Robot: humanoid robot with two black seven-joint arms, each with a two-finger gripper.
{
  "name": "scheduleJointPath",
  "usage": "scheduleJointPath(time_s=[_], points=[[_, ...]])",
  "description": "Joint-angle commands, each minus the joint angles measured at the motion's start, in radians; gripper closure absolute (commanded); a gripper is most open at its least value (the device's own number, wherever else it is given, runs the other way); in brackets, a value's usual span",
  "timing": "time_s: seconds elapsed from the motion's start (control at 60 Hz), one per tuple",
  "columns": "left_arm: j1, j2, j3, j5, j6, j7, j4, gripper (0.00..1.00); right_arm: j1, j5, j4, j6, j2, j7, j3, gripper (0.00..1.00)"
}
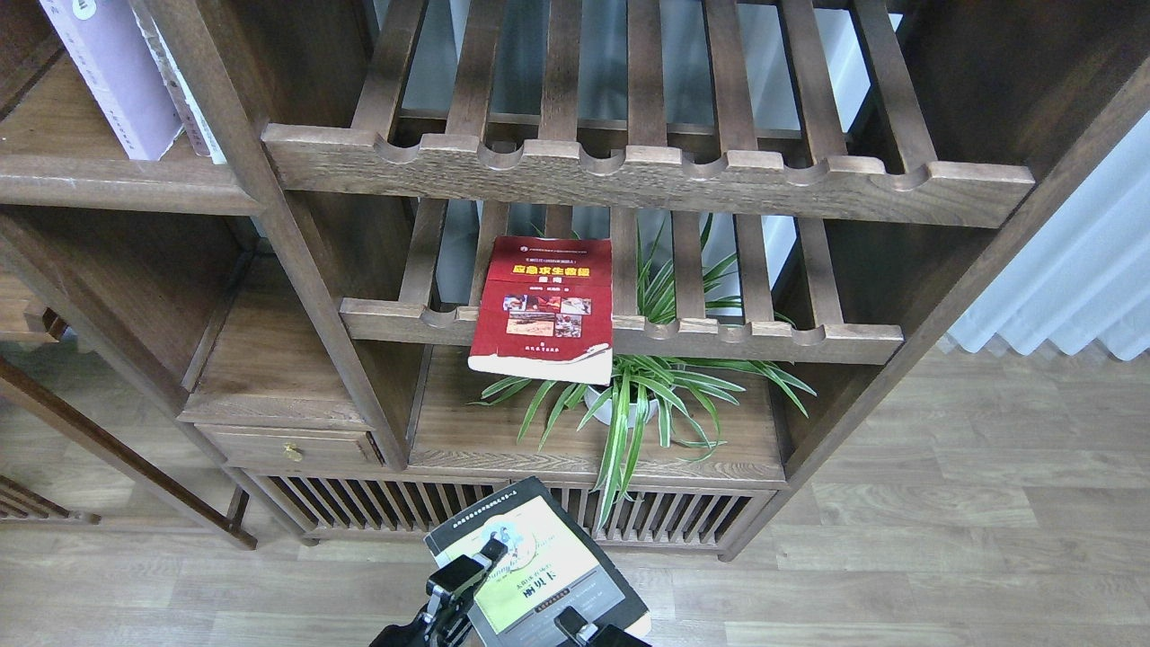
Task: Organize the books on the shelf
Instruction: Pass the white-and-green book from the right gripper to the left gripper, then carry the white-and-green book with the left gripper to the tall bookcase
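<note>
Yellow-green book (530,562) sits low centre, clamped flat by left gripper (481,564) on its left edge | right gripper (575,622) touching its bottom edge, grip unclear | red book (544,305) overhanging lower slatted rack (719,337).

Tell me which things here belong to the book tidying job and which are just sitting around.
For the job:
red book, lying on a slatted rack
yellow-green book, between both grippers
lavender book, upright on the plank shelf

Just there:
potted plant
slatted racks
small drawer
wood floor
</note>
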Motion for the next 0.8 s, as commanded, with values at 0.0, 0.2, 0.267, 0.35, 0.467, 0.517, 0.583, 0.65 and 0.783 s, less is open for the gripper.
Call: scheduleJointPath(time_s=[0.0, 0.2, 0.267, 0.35, 0.467, 0.517, 0.583, 0.65, 0.783], points=[[0.004, 0.070, -0.029, -0.002, 0.000, 0.001, -0.023, 0.94, 0.003, -0.024, -0.001, 0.000, -0.009, 0.011, -0.010, 0.00], [0.058, 0.236, -0.125, 0.001, 0.000, 0.009, -0.142, 0.94, 0.021, -0.025, -0.001, 0.000, -0.003, 0.011, -0.007, 0.00], [0.105, 0.320, -0.190, 0.000, 0.000, 0.007, -0.232, 0.94, 0.035, -0.025, -0.005, 0.000, -0.004, 0.011, -0.005, 0.00], [0.196, 0.434, -0.314, 0.001, 0.000, 0.010, -0.349, 0.94, 0.050, -0.025, -0.023, 0.000, -0.006, 0.011, -0.005, 0.00], [0.280, 0.541, -0.492, -0.002, 0.000, 0.006, -0.444, 0.93, 0.063, -0.027, -0.051, 0.000, -0.001, 0.011, -0.008, 0.00], [0.296, 0.572, -0.556, -0.003, 0.000, -0.002, -0.467, 0.93, 0.066, -0.027, -0.057, 0.000, 0.000, 0.011, -0.010, 0.00], [0.313, 0.614, -0.671, -0.003, 0.000, 0.000, -0.495, 0.93, 0.069, -0.027, -0.057, 0.000, 0.000, 0.011, -0.011, 0.00], [0.322, 0.637, -0.751, -0.003, 0.000, 0.003, -0.513, 0.93, 0.069, -0.027, -0.058, 0.000, -0.004, 0.011, -0.010, 0.00], [0.326, 0.672, -0.908, 0.000, 0.000, 0.010, -0.526, 0.93, 0.069, -0.025, -0.069, 0.000, -0.010, 0.011, -0.007, 0.00]])
